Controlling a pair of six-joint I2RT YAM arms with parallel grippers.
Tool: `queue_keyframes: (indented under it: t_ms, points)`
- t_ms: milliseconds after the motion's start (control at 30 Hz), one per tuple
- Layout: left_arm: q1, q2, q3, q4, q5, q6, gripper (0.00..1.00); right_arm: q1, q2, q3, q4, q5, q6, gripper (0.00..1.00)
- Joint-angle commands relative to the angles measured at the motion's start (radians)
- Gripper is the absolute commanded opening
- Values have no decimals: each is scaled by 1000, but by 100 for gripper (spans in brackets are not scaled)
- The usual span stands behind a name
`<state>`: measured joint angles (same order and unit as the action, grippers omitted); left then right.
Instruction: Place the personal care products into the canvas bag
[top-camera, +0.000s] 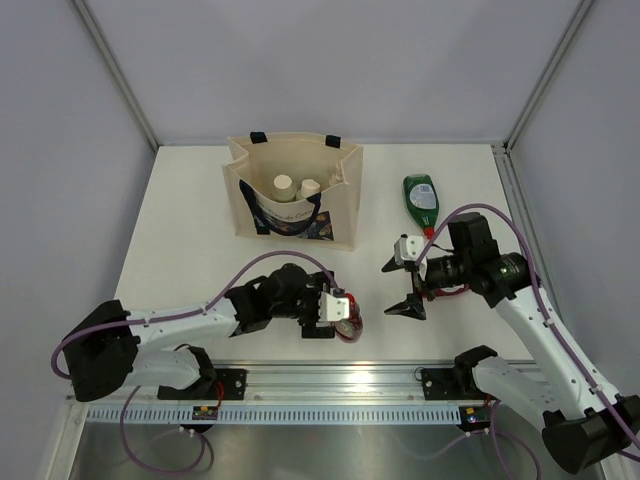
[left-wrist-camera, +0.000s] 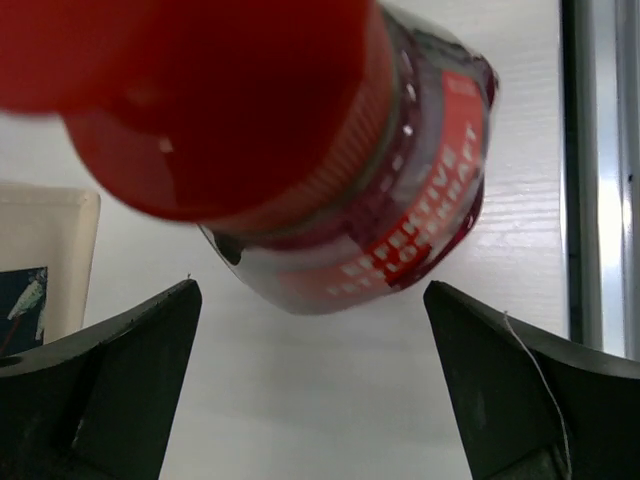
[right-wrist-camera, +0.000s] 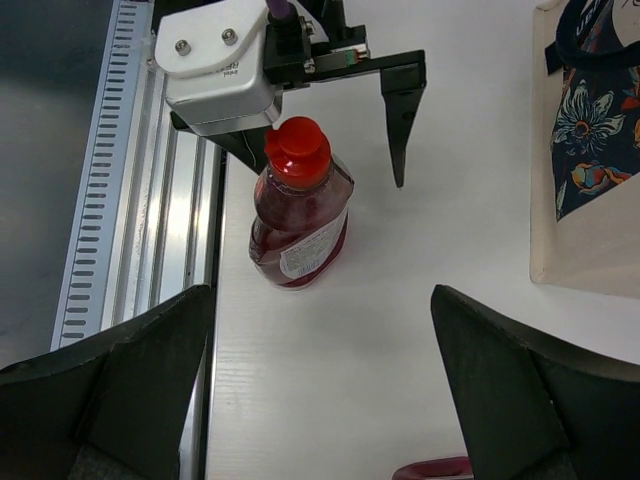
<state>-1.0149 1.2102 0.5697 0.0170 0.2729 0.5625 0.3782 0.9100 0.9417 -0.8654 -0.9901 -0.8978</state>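
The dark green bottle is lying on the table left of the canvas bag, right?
No. The dark green bottle lies on the table right of the canvas bag, not left; the top external view shows it.

Red squeeze bottle (top-camera: 349, 318) upright; green bottle (top-camera: 421, 203) flat beside canvas bag (top-camera: 345, 205) with two cream-capped cylinders (top-camera: 284, 185).
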Motion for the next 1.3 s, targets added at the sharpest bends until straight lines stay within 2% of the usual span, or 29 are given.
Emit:
queue_keyframes:
  t_ms: [0,100,333,433,600,700,767,867,1033,1067,1167,1200,1267]
  points:
    - [24,25,50,188,72,37,99,-7,-11,-12,11,-50,-38,100]
    - [50,43,42,276,167,8,99,-7,9,-7,-4,-64,-49,99]
    - [65,143,96,285,319,-10,92,-7,18,-7,-14,-64,-53,99]
    - [70,167,108,308,371,-24,93,-5,30,-4,-24,-65,-59,99]
    - [99,180,160,209,525,3,96,-7,46,2,-35,-50,-67,99]
    - [110,218,219,147,566,36,92,-9,49,2,-24,-47,-58,100]
    - [113,258,255,126,587,51,86,-7,47,2,-24,-44,-56,99]
    - [114,302,275,109,601,60,73,-15,46,0,-23,-41,-53,99]
    - [119,322,277,104,617,56,45,-21,53,6,-27,-39,-53,99]
    - [122,321,282,97,621,56,34,-21,58,9,-33,-39,-55,100]
    - [136,312,297,64,624,60,12,-24,64,22,-46,-33,-46,99]
    - [144,299,312,42,621,57,0,-24,64,23,-47,-30,-38,100]
    - [165,276,321,46,591,-14,0,-24,61,29,-38,-13,0,99]
